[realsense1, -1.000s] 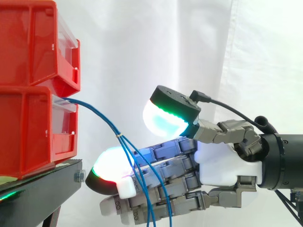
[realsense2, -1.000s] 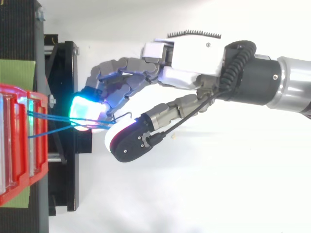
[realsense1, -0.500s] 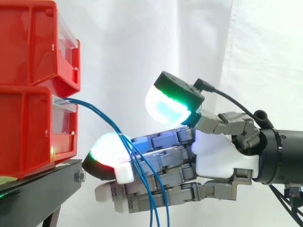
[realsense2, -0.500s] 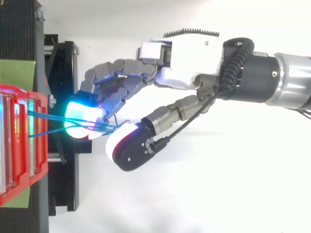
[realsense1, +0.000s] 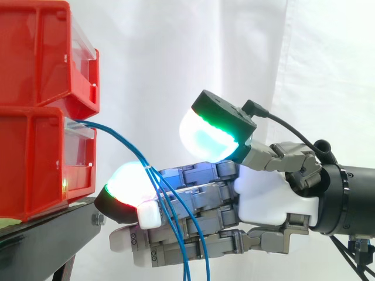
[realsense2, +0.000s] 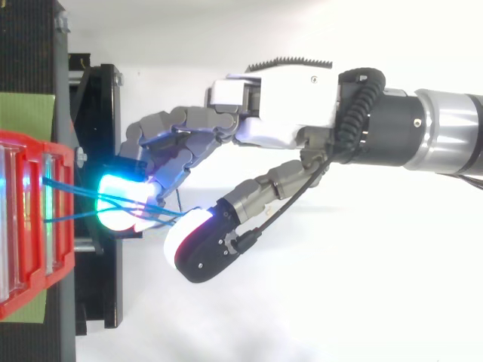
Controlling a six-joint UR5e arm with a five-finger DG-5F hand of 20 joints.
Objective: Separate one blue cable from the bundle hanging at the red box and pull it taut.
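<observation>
The blue cables (realsense1: 122, 140) are led out over the lower red bin's (realsense1: 35, 170) front edge and draped across the hand's (realsense1: 266, 196) fingers (realsense1: 199, 218) — nothing is gripped, the fingers clearly bent, the thumb lifted clear. Fingertips are brought near the black stand's (realsense1: 50, 228) edge — open room is seen above.

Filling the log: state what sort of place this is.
Likely a robot test rig: red bins on a black stand, a white curtain behind, and blue cables hanging by the hand.
</observation>
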